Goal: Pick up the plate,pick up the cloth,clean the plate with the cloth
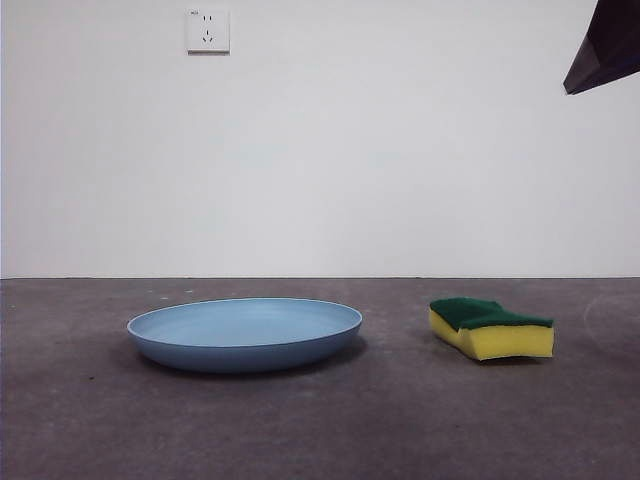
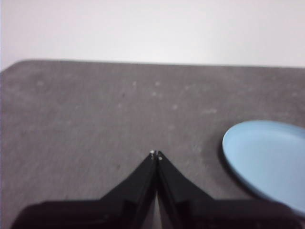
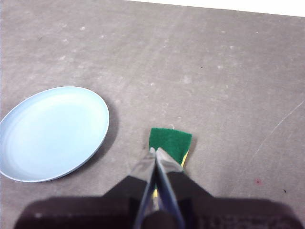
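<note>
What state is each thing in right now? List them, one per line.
plate: flat on the table, right way up, nothing on it, untouched.
sponge: lying on the table apart from the plate, green scouring face up, not held.
left gripper: shut, holding nothing, above bare table beside the plate.
right gripper: shut, holding nothing, above the sponge.
wall socket: nothing plugged in.
</note>
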Robot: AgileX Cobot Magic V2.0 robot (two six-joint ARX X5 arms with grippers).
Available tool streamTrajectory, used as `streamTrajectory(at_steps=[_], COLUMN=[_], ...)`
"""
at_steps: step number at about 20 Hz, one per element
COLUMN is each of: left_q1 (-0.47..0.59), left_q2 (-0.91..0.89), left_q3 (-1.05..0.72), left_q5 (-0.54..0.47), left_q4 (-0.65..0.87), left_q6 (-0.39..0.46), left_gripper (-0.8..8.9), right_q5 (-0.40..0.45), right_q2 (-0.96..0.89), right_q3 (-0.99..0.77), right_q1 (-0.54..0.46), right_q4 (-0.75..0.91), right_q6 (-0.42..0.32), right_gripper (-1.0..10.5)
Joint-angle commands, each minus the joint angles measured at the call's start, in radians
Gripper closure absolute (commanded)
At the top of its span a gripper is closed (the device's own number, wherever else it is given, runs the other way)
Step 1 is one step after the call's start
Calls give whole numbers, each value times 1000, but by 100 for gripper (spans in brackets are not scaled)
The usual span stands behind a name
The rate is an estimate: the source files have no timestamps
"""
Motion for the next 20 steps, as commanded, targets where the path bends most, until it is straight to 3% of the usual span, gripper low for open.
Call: streamTrajectory(at_steps=[1, 20], left_q1=[14, 14], left_q2=[-18, -16], left_q3=[-24, -36], left_q5=[-1, -2], left_q4=[-12, -37], left_q6=[-5, -6], left_gripper=[817, 817], right_q5=[3, 3], right_q2=[-2, -2], right_q3=[-8, -8], right_q1=[1, 1], right_q4=[6, 6], right_q6=[6, 6], right_gripper=[946, 946])
